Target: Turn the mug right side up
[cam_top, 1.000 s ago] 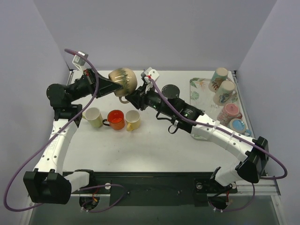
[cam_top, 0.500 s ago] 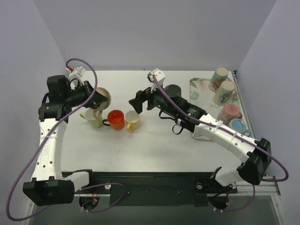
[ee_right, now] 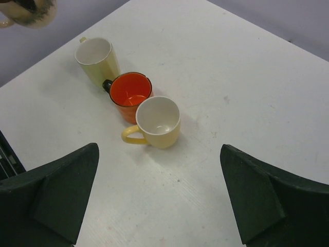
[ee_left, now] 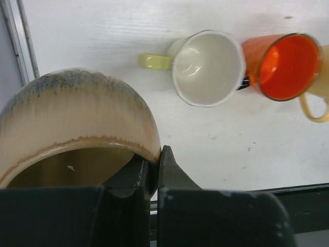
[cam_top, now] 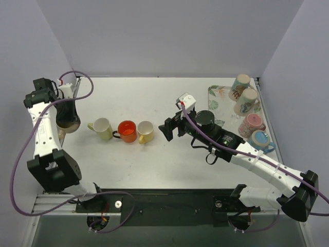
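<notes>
A tan glazed mug (cam_top: pixel 67 117) with a dark inside hangs at the table's far left edge. My left gripper (cam_top: pixel 66 104) is shut on its rim. In the left wrist view the mug (ee_left: pixel 77 118) fills the left side with its mouth toward the camera, and the left gripper (ee_left: pixel 156 154) pinches the wall, one finger inside and one outside. It hangs clear of the table. My right gripper (cam_top: pixel 167 129) stands open and empty over the middle of the table. In its own view the right gripper (ee_right: pixel 158 148) spans bare table, and the tan mug (ee_right: pixel 32 11) shows at the top left corner.
Three upright mugs stand in a row: pale green (cam_top: pixel 102 128), orange (cam_top: pixel 127 130) and pale yellow (cam_top: pixel 145 131), just right of the held mug. A patterned tray (cam_top: pixel 218 94) at the back right has several cups (cam_top: pixel 247 101) on it. The table's metal rail (ee_left: pixel 20 46) runs close on the left.
My left arm swung the tan mug from the back centre to the far left. My right gripper let go of it, opened wide and drew back to the right.
</notes>
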Robot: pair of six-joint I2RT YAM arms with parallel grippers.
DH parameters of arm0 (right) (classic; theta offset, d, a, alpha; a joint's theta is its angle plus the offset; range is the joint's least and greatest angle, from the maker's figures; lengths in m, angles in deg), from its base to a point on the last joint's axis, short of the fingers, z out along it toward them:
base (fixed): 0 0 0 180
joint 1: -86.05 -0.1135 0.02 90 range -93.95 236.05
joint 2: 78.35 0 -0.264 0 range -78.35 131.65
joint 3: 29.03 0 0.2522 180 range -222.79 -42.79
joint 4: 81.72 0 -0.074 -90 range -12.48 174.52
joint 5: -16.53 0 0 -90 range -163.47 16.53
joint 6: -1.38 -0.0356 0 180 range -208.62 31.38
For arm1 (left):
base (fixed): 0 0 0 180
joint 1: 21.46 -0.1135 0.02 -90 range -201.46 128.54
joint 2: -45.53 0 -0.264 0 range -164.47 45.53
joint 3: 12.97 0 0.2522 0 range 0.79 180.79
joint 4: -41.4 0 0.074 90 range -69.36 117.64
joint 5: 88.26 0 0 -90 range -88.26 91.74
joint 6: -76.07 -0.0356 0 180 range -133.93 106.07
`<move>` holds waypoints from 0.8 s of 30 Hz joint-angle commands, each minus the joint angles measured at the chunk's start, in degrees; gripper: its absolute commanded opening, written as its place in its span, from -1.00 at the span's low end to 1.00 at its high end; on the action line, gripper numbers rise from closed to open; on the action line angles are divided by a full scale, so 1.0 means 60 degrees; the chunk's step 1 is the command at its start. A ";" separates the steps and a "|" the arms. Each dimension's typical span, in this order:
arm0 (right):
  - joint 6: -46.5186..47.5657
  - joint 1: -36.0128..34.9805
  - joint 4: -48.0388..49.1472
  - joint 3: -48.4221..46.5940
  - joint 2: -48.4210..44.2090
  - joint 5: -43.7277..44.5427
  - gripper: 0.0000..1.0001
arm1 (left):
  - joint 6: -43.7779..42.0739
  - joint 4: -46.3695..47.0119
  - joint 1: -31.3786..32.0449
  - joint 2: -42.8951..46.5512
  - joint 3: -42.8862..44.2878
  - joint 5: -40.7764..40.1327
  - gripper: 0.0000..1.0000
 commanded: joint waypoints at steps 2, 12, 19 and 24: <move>0.0630 0.0035 0.0168 0.0365 -0.0562 0.0457 0.97 | -0.0992 0.0146 -0.0247 -0.1608 0.0488 -0.0890 -1.00; 0.0777 0.0196 0.0037 0.0262 -0.0591 0.0457 0.98 | -0.2176 -0.0217 -0.0452 -0.4565 0.1586 -0.1287 -1.00; 0.0849 0.0196 -0.0168 0.0043 -0.0606 0.0794 0.98 | -0.3407 -0.1362 -0.0554 -0.6150 0.2846 -0.0377 -1.00; 0.1333 0.0341 -0.0753 -0.0176 -0.0840 0.0941 1.00 | -0.3673 -0.0850 -0.0584 -0.6326 0.2482 -0.0438 -1.00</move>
